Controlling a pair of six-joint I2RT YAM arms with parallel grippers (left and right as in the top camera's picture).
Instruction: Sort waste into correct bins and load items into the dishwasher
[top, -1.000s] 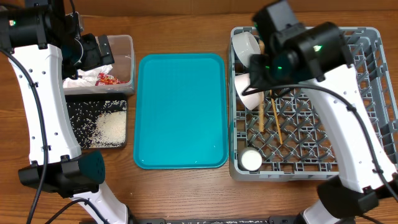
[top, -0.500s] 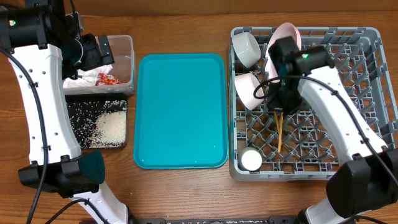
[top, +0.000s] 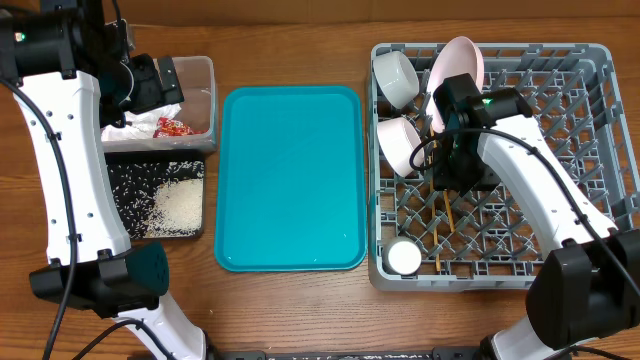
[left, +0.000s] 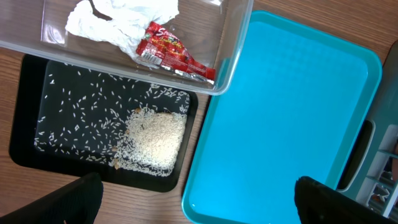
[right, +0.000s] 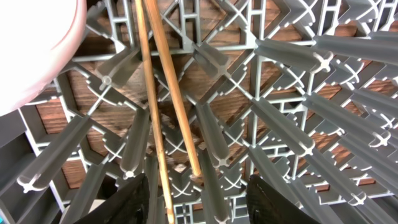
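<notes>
1. The chopsticks lie loose in the rack, slanting between the pegs. The right jaws are spread just above them, pinching nothing. The sticks are thin and the lattice holes are wide, with the bare surface showing through. A nudge could tip one end down a hole and wedge it there.
2. One stick runs close past a right fingertip. If the arm lifts off at a slant, that finger may drag the stick or catch on a peg and jolt the rack.
3. The nearer bowl and the plate stand just beside the right arm. A sideways swing on the way out could knock them off their pegs. The cup sits well clear.
4. The left jaws are wide apart and empty above the tub, which holds the wrapper and napkins. The rice lies in the black tray. A low pass could clip the tub's rim and scatter the grains.
</notes>
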